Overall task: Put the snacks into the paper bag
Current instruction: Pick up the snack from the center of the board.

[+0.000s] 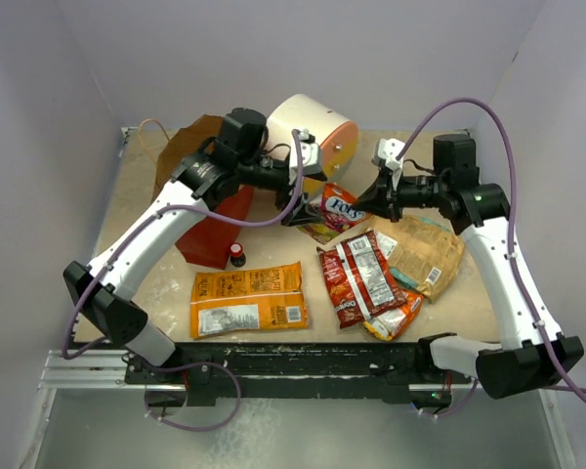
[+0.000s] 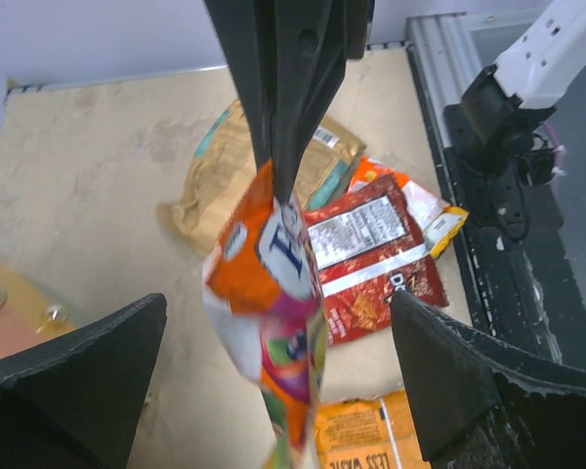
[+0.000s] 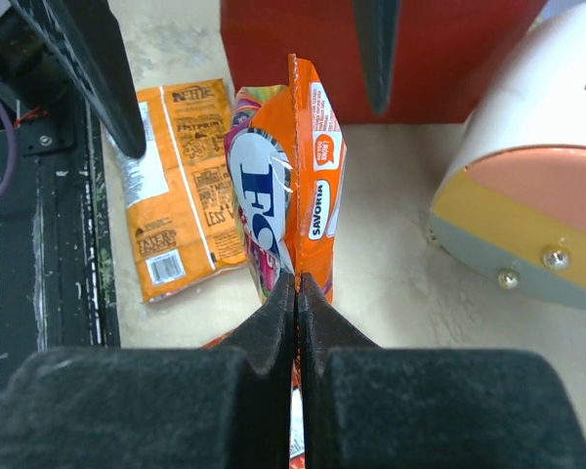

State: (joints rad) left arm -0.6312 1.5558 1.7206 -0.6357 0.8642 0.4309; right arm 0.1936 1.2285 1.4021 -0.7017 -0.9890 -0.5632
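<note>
We clamp right jaws on colourful packet point(image 3: 283, 186); left jaws apart, flanking it. Orange packet point(image 1: 249, 298), dark red packet point(image 1: 356, 278), tan packet point(image 1: 430, 249) not yet in paper bag point(image 1: 215, 234).

Glossy crinkled plastic film, held packet point(image 3: 293, 166). Matt red paper, paper bag point(image 3: 449, 49). Matt black foam-like fingers point(image 3: 264, 337). Smooth cream plastic, drawer unit point(image 3: 537, 107). Dull scuffed beige desk point(image 3: 400, 274).

A robotics lab cell: plain white walls point(image 1: 39, 117) around a tabletop point(image 1: 474, 293), aluminium rail point(image 1: 78, 371) at its edge.
</note>
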